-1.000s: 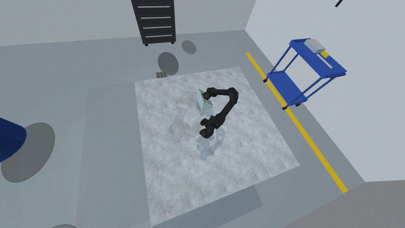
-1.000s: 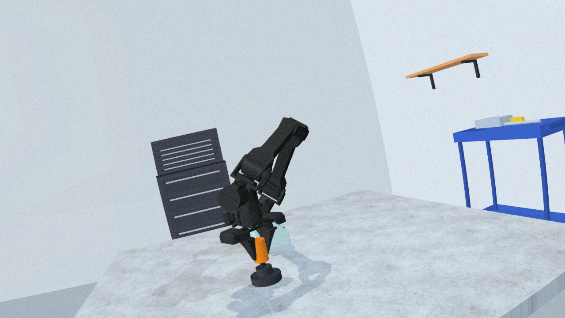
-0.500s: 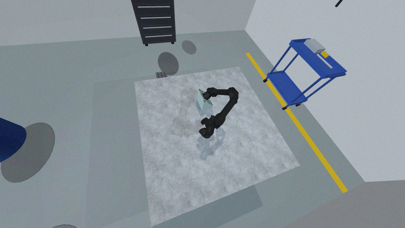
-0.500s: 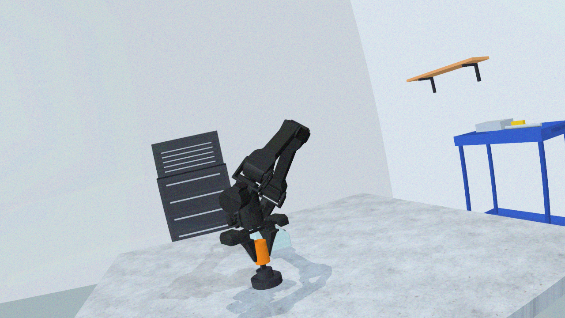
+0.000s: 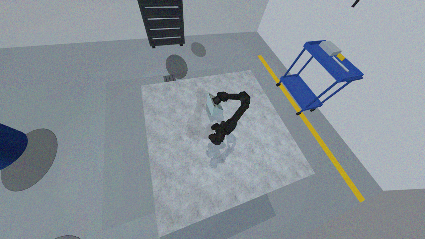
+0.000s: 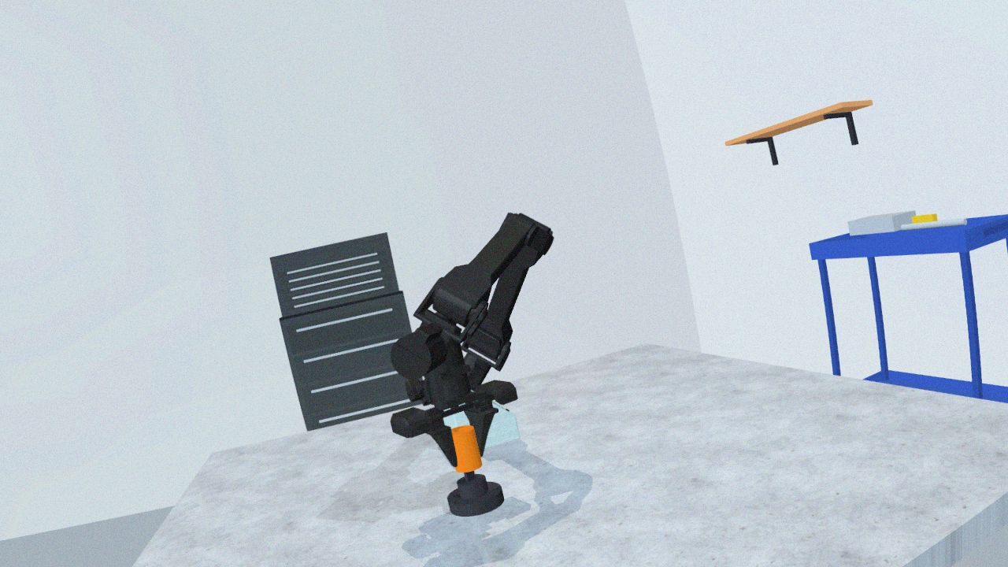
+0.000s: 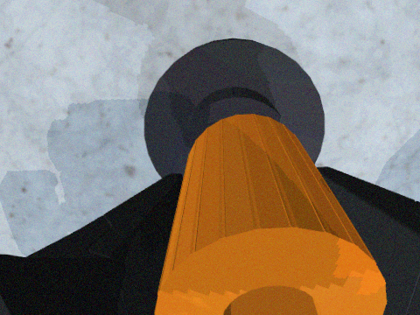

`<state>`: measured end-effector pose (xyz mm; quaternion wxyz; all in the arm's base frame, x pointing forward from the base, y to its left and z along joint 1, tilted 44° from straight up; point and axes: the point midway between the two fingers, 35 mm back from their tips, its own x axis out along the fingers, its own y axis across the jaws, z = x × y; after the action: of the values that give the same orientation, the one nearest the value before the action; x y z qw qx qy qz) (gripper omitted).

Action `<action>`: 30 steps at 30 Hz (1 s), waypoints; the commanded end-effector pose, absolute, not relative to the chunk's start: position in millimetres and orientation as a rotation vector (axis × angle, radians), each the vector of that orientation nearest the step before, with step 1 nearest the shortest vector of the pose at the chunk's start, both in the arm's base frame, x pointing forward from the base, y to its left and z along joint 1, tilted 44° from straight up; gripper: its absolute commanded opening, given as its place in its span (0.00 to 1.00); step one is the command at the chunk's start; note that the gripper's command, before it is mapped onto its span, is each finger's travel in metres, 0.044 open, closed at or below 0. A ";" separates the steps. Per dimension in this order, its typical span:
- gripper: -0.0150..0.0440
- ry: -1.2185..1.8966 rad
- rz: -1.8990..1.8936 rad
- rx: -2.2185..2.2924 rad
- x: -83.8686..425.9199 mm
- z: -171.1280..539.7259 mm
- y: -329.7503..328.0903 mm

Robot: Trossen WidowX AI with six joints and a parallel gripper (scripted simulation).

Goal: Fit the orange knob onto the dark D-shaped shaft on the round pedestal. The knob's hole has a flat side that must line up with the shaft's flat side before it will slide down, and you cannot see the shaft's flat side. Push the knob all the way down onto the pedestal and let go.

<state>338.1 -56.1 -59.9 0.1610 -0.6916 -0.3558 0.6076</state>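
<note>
The orange knob [image 6: 466,448] [image 7: 258,188] is upright, leaning slightly, between the fingers of my gripper [image 6: 468,458] [image 7: 248,184], which is shut on it. Under it the dark round pedestal [image 6: 476,502] [image 7: 232,66] stands on the table. In the exterior view a short length of the dark shaft [image 6: 469,476] shows between the knob's bottom and the pedestal's raised collar, so the knob is above the pedestal, at the shaft's top. Whether the shaft's tip is inside the hole is hidden, and so is its flat side. In the top view the arm hides knob and pedestal.
The arm's pale blue base block [image 5: 211,105] [image 6: 502,425] stands on the mottled grey table [image 5: 184,184] [image 6: 705,451], behind the gripper in the exterior view. A blue cart [image 5: 303,92] [image 6: 887,246] and a dark drawer cabinet [image 5: 164,23] [image 6: 345,352] stand off the table.
</note>
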 end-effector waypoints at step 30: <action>0.25 -0.965 1.736 -1.953 338.9 -63.1 -53.4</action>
<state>339.0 -54.0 -63.4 0.1625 -0.6931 -0.3513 0.6080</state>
